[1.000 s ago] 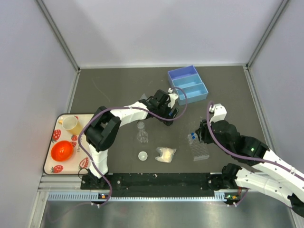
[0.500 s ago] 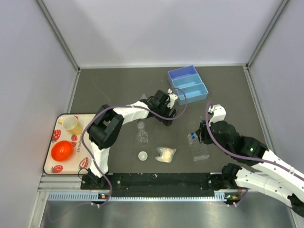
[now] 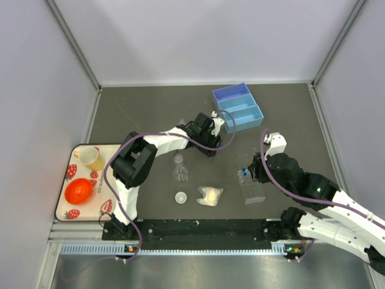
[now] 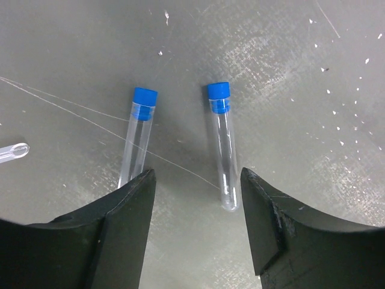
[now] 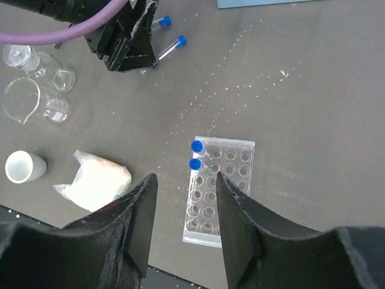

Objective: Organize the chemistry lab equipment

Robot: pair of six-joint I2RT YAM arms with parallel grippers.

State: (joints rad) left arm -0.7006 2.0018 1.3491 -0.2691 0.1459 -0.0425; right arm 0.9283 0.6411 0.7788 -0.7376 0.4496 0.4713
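While left claw [image 4: 195, 180], right claw [image 5: 185, 180] gape empty, two tubes [image 4: 221, 144] loose (two racked, seemingly).

Open table [image 4: 180, 78] between two loose tubes [image 4: 221, 144]

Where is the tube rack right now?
In the top view, the tube rack sits near the front right, just right of the pale packet.
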